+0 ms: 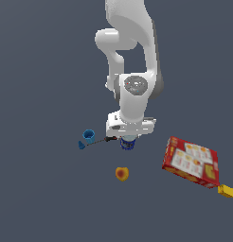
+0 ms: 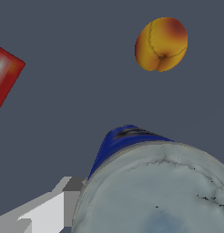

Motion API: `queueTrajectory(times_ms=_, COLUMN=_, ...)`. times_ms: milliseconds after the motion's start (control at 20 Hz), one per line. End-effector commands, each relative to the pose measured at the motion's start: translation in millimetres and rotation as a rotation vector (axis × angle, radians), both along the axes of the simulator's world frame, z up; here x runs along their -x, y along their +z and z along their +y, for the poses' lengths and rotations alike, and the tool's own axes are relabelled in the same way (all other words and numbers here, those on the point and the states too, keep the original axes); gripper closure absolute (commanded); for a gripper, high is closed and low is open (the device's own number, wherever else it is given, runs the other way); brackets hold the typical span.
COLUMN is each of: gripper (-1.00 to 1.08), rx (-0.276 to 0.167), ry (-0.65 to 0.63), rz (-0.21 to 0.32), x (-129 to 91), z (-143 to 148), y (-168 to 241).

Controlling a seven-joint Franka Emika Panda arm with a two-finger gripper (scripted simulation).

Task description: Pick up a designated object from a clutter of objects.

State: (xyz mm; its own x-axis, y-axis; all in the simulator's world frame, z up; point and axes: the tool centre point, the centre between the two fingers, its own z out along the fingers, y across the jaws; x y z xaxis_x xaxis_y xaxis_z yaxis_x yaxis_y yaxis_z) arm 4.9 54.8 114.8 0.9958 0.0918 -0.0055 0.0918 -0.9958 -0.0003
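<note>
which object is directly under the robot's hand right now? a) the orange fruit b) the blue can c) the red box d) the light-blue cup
b: in the exterior view the hand sits right over the blue can, and the wrist view is filled by its silvery top.

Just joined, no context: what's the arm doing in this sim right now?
The Panda's gripper is down directly over the small dark-blue can, whose silvery top fills the wrist view. Whether the fingers have closed on it can't be seen. The blue cup, screwdriver, orange fruit and red box lie around it, apart.
</note>
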Motion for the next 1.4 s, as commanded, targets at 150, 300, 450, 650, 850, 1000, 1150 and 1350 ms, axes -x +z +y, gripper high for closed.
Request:
queueTrajectory(times_ms=150, gripper=1.08, rx=-0.001, ry=-0.001, rz=-0.005, x=14, z=-40, y=41)
queueTrajectory(times_ms=300, gripper=1.08, rx=-0.003, ry=-0.001, rz=-0.005, x=24, z=-67, y=67)
queueTrajectory(times_ms=450, gripper=1.08, rx=-0.004, ry=-0.001, rz=-0.005, x=35, z=-94, y=93)
queueTrajectory(times_ms=650, gripper=1.08, rx=-0.005, ry=-0.001, rz=-0.006, x=48, z=-130, y=128)
queueTrajectory(times_ms=850, gripper=1.08, rx=-0.005, ry=-0.001, rz=-0.006, x=61, z=-166, y=163)
queueTrajectory(times_ms=1000, gripper=1.08, rx=-0.005, ry=-0.001, rz=-0.006, x=70, z=-193, y=189)
queueTrajectory(times_ms=1150, gripper=1.08, rx=-0.004, ry=-0.001, rz=-0.006, x=78, z=-218, y=213)
queueTrajectory(times_ms=1350, gripper=1.08, rx=-0.003, ry=-0.002, rz=-0.006, x=87, z=-246, y=240)
